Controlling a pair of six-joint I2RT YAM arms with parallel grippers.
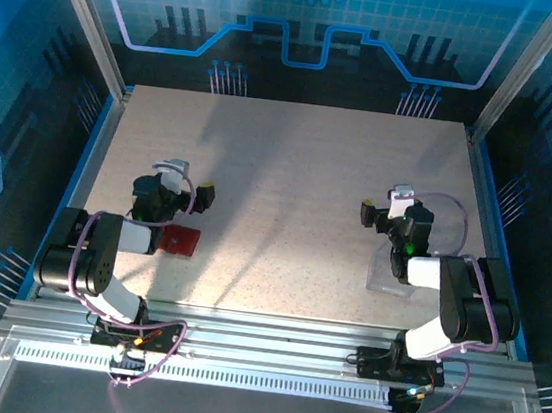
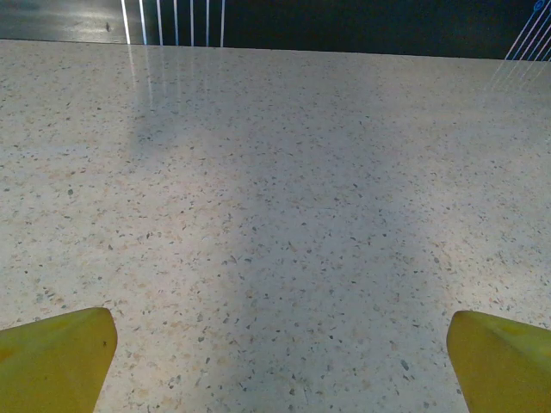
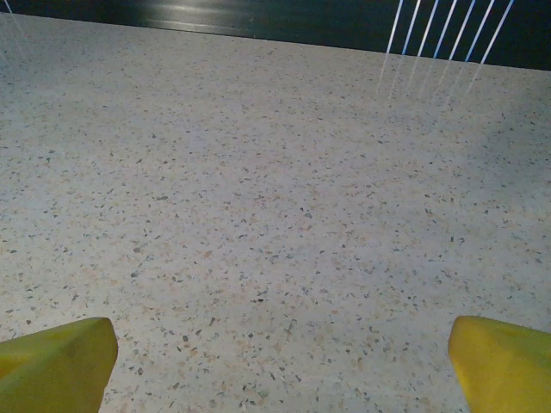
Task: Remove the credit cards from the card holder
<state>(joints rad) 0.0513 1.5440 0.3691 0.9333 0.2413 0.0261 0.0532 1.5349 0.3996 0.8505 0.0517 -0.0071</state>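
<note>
The card holder (image 1: 179,241) lies flat on the table (image 1: 292,158), a small red patch at about 8 o'clock from the table's middle. It sits just beside the left arm's forearm and at roughly 7 o'clock from the left claw (image 1: 204,197). It looks closed, though it is too small in the top view to be sure. The left claw is released, its yellow fingertips (image 2: 52,361) spread wide above bare speckled table. The right claw (image 1: 367,214), at 3 o'clock from the table's middle and well apart from the holder, is also released. Its fingertips (image 3: 56,361) stand far apart with nothing between them.
</note>
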